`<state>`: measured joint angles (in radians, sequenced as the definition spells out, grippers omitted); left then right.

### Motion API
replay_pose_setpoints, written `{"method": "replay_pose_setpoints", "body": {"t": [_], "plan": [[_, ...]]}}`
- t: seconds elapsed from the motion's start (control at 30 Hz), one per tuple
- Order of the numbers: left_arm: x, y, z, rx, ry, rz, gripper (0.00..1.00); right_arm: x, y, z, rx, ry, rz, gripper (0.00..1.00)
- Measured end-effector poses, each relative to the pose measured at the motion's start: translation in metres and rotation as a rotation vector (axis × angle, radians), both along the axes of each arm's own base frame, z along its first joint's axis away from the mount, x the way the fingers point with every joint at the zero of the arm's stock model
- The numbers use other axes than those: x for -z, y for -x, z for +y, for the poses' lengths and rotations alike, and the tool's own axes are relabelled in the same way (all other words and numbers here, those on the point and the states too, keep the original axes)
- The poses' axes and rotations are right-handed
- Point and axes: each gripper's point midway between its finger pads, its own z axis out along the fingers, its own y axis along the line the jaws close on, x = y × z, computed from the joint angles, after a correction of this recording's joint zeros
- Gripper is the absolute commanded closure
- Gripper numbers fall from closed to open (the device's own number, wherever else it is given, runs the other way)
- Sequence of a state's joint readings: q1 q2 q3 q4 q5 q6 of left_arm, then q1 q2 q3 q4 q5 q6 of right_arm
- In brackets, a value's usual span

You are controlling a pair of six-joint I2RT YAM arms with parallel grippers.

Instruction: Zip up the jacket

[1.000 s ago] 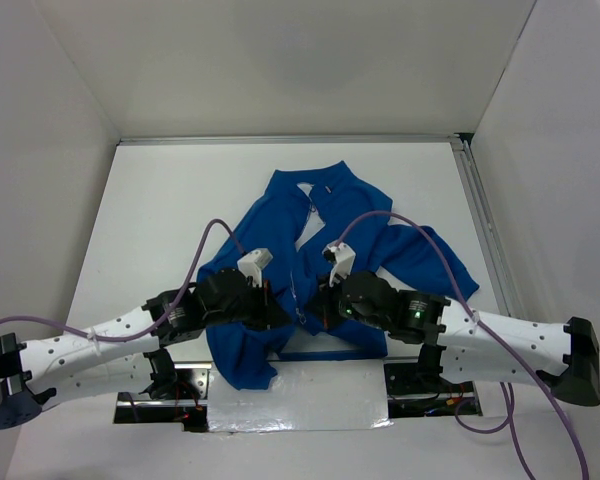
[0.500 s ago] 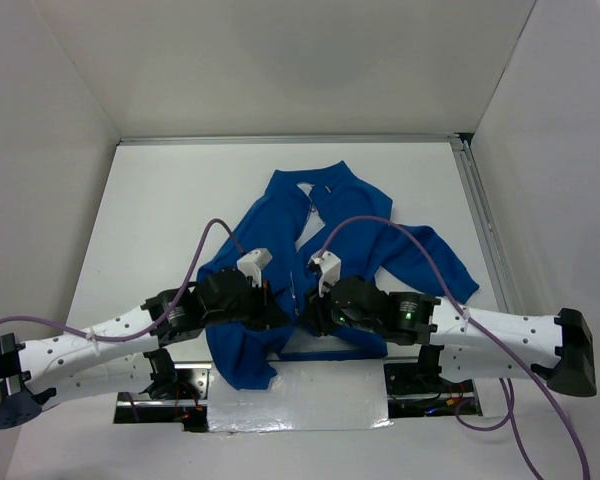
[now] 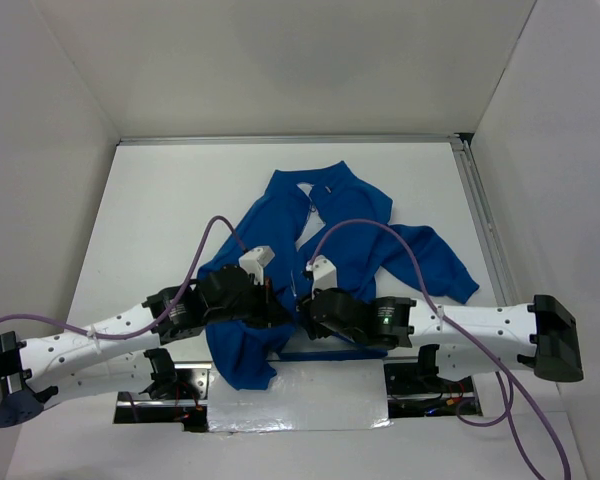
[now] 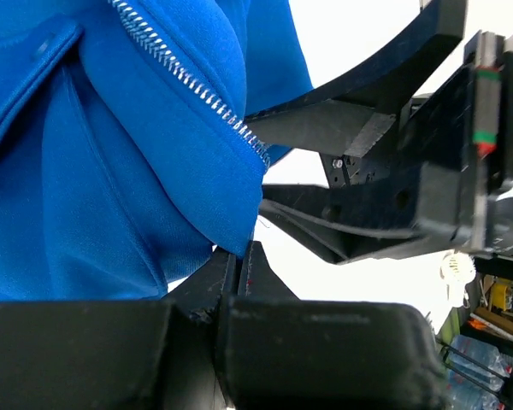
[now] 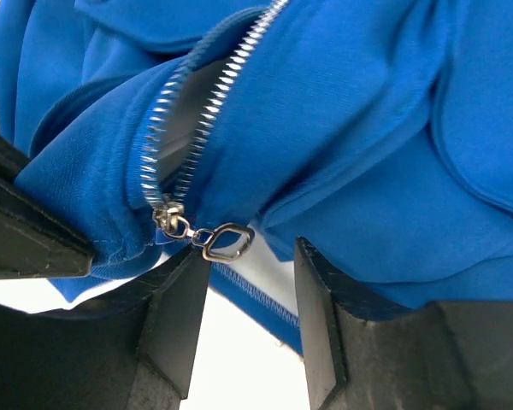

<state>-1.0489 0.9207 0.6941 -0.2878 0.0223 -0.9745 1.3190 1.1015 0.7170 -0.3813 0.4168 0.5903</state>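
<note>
The royal-blue jacket (image 3: 325, 215) lies crumpled mid-table, its front partly open. My left gripper (image 3: 280, 312) is shut on the jacket's bottom edge (image 4: 231, 231), just below the pale zipper teeth (image 4: 188, 81). My right gripper (image 3: 306, 310) is close beside it on the right and stands open. In the right wrist view the zipper slider (image 5: 169, 218) sits at the bottom of the zipper, and its metal pull ring (image 5: 227, 241) hangs just above the left finger, at the gap of my right gripper (image 5: 248, 260). Nothing is clamped there.
A shiny metal plate (image 3: 300, 395) lies at the near table edge between the arm bases. White walls enclose the table, with a rail (image 3: 480, 220) along the right side. Purple cables (image 3: 205, 250) loop above both arms. One sleeve (image 3: 435, 265) spreads to the right.
My right gripper has gone from shut to open and has moved down, close to the left gripper at the jacket's bottom edge. The left gripper holds as before.
</note>
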Motion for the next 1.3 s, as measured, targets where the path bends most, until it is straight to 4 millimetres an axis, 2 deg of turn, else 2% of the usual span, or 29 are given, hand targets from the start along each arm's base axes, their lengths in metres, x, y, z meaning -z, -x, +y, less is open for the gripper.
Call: {"method": "replay_pose_setpoints", "body": {"t": [0.2,0.37,0.4,0.47,0.5,0.57,0.83,1.07,1.3], "plan": [[0.0,-0.001,0.0,-0.003,-0.001,-0.007,1.0,-0.015,-0.005,-0.002,0.033,-0.052,-0.035,0.6],[0.0,-0.002,0.0,-0.002,-0.001,-0.01,1.0,-0.025,-0.004,0.002,-0.011,-0.091,-0.066,0.63],[0.0,-0.001,0.0,-0.001,-0.001,-0.01,1.0,-0.026,-0.003,0.004,-0.027,-0.093,-0.07,0.74],[0.0,-0.001,0.0,-0.001,-0.002,-0.01,1.0,-0.028,-0.002,0.007,-0.055,-0.099,-0.079,0.83],[0.0,-0.001,0.0,0.0,-0.003,-0.009,1.0,-0.03,-0.002,0.009,-0.064,-0.107,-0.084,0.92],[0.001,-0.001,-0.001,0.004,-0.004,-0.006,1.0,-0.032,-0.002,0.011,-0.075,-0.112,-0.093,1.0],[0.001,-0.001,-0.001,0.011,-0.006,-0.011,1.0,-0.034,-0.003,0.01,-0.065,-0.116,-0.098,1.0],[-0.002,-0.002,-0.003,0.02,0.003,-0.03,1.0,-0.046,-0.007,0.002,-0.026,-0.152,-0.127,1.0],[0.002,-0.001,-0.004,0.027,-0.004,-0.021,1.0,-0.04,-0.015,-0.002,0.021,-0.059,-0.144,1.0]]}}
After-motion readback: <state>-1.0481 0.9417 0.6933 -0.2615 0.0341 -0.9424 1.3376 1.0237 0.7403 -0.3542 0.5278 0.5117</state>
